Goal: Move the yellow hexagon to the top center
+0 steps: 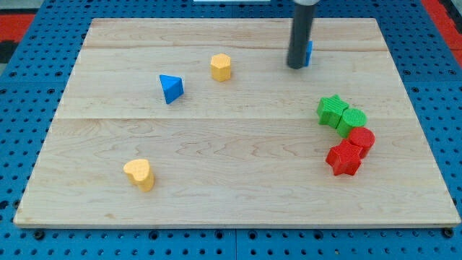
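Note:
The yellow hexagon [221,67] stands on the wooden board [231,180], left of centre in the upper part. My tip [296,66] comes down from the view's top, to the right of the hexagon and well apart from it. A blue block [309,53] sits right behind the rod, mostly hidden by it; its shape cannot be made out.
A blue triangle [171,88] lies left of the hexagon. A yellow heart [139,174] is at the lower left. At the right, a green star [332,110], a green round block [354,119], a red round block [361,139] and a red star [343,158] cluster together.

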Motion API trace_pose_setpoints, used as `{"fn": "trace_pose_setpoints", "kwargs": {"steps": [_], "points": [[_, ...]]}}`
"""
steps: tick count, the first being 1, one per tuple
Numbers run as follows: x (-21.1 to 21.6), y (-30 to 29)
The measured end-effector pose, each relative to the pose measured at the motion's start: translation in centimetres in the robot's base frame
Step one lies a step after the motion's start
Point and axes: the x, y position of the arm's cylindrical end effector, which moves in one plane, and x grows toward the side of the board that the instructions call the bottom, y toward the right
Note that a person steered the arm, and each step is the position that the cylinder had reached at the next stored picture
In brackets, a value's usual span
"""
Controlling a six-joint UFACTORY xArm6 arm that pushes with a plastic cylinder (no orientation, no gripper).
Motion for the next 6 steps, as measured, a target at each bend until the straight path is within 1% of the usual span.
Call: {"fn": "trace_pose_setpoints", "kwargs": {"steps": [1, 2, 3, 4, 5, 6], "points": [[-2.9, 2.5], [-1.4, 2.4], [3.1, -3.0], [6.3, -8.4], [6.6, -13.3], [4.6, -16.1]]}}
